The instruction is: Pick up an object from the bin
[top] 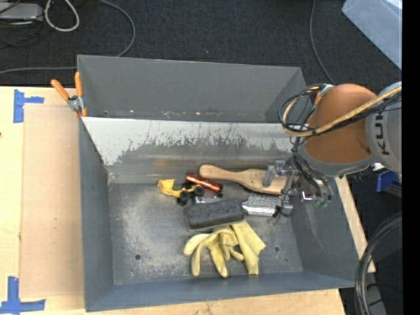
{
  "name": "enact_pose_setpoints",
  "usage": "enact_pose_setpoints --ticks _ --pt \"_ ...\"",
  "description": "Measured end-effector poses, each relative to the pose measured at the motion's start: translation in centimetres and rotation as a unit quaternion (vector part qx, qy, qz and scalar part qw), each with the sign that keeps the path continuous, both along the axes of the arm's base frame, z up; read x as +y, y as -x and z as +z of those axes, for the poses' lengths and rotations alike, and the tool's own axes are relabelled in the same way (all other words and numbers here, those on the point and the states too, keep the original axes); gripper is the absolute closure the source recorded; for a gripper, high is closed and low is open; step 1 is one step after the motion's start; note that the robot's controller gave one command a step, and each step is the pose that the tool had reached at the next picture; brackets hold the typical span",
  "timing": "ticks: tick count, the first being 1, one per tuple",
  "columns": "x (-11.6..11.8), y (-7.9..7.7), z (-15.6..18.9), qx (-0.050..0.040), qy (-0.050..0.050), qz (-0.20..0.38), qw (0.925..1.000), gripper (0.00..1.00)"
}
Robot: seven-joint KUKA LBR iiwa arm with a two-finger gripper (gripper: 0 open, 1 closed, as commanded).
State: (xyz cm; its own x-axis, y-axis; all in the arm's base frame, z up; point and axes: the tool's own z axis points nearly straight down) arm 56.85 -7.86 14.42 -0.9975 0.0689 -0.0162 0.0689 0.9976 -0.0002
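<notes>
My gripper (283, 202) hangs low at the right side of the bin, under the orange cover. Its fingertips are beside the right end of a wooden brush (233, 176) and just right of a small silver metal piece (260, 207). A dark grey rectangular block (213, 213) lies left of that piece. Nothing shows clearly between the fingers.
A pair of yellow work gloves (224, 248) lies near the bin's front. A copper-red cylinder (203, 183), small black parts (190, 194) and a small yellow piece (168, 188) sit at the middle left. The bin's right wall is close to the gripper.
</notes>
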Motion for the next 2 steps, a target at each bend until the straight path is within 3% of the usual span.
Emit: enact_pose_setpoints --ticks 1,2 --pt "0.8 0.5 -7.2 0.0098 -0.003 -0.092 0.9957 0.0" --pt "-0.7 -0.4 -4.6 0.0011 -0.001 -0.021 0.9998 1.0"
